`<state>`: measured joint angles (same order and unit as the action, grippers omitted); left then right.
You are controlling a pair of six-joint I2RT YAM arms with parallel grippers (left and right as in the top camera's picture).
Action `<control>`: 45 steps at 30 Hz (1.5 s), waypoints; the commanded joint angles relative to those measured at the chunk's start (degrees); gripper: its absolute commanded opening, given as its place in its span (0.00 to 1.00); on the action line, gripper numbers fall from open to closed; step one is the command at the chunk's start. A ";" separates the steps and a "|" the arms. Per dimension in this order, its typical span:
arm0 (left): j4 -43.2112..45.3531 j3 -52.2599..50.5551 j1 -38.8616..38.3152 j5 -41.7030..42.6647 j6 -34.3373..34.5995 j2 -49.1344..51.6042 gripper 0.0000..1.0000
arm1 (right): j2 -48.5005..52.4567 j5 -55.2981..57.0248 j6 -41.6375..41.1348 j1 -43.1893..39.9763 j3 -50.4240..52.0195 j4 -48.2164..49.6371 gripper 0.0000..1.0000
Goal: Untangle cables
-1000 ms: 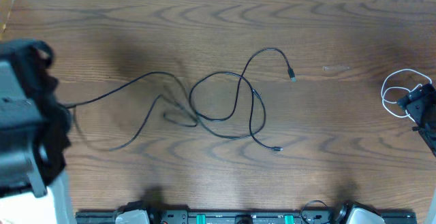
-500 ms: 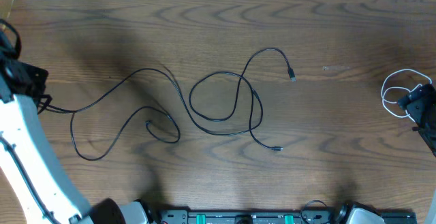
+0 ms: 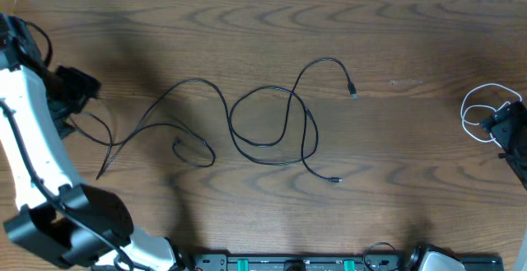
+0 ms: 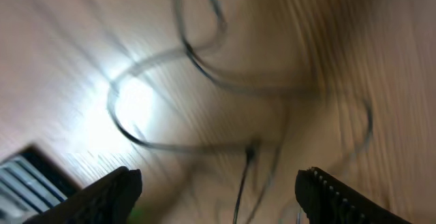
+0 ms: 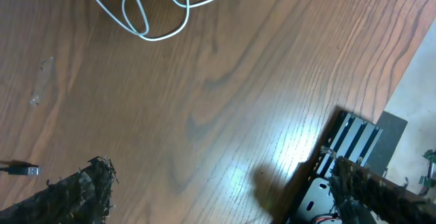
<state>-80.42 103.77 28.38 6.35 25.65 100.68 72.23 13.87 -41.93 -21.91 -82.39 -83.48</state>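
Observation:
Two long black cables lie tangled on the wooden table [image 3: 395, 24]. One black cable [image 3: 191, 81] snakes from the left side into the middle loops [image 3: 233, 113], and a plug end [image 3: 352, 91] points right. My left gripper [image 3: 85, 90] hovers at the table's left, open. In the blurred left wrist view, a black cable strand [image 4: 242, 183] runs between the wide-apart fingers [image 4: 112, 193] without being pinched. The white cable [image 3: 480, 109] lies coiled at the far right, beside my open right gripper [image 3: 496, 123]. The right wrist view has the white cable [image 5: 158, 9] ahead of the empty right gripper [image 5: 228, 193].
The arms' mounting rail [image 3: 288, 263] runs along the table's near edge and also appears as a rail [image 5: 347, 149] in the right wrist view. The white left arm [image 3: 33, 164] stretches over the left edge. A small black plug [image 5: 24, 170] lies at the right wrist view's left border.
The left gripper has gone from shut to open, letting go of the black cable. That cable's left part was dragged leftward and now lies spread out. The right arm has stayed still.

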 commanded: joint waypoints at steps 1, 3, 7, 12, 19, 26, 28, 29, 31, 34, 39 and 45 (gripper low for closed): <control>-2.51 0.13 -1.57 14.25 -12.31 1.79 0.78 | 0.07 0.55 -0.87 -0.26 0.07 -0.09 0.99; -3.37 -1.16 -3.74 14.60 -13.22 2.08 0.78 | 0.07 0.52 -0.87 -0.26 0.07 -0.09 0.99; -2.99 -3.41 -8.11 13.97 -13.20 2.08 0.78 | 0.07 0.55 -0.87 -0.26 0.07 -0.09 0.99; -1.46 -6.16 -15.02 13.97 -13.62 2.08 0.78 | 0.07 0.55 -0.87 -0.26 0.07 -0.09 0.99; -0.26 -10.10 -26.49 13.97 -13.60 2.08 0.78 | 0.07 0.55 -0.87 -0.28 0.07 -0.09 0.99; 0.83 -13.79 -37.68 14.01 -11.39 2.08 0.78 | 0.07 0.55 -0.87 -0.26 0.07 -0.09 0.99; 1.77 -15.02 -40.89 14.01 -11.32 2.08 0.78 | 0.07 0.55 -0.87 -0.26 0.07 -0.09 0.99; 2.78 -16.00 -43.63 13.99 -10.21 2.08 0.78 | 0.07 0.55 -0.87 -0.26 0.07 -0.09 0.99; 4.79 -17.38 -46.80 13.99 -8.33 2.08 0.78 | 0.07 0.55 -0.87 -0.26 0.07 -0.09 0.99; 8.50 -19.61 -51.15 13.97 -7.10 2.08 0.78 | 0.07 0.55 -0.87 -0.26 0.07 -0.09 0.99; 15.28 -23.52 -57.70 10.14 -11.06 2.08 0.78 | 0.07 0.52 -0.87 -0.26 0.07 -0.09 0.99; 19.74 -25.97 -64.39 9.88 -17.51 2.08 0.78 | 0.07 0.55 -0.87 -0.26 0.07 -0.09 0.99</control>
<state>-61.91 78.63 -33.17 17.61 13.30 102.45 72.27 13.89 -41.93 -21.91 -82.39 -83.50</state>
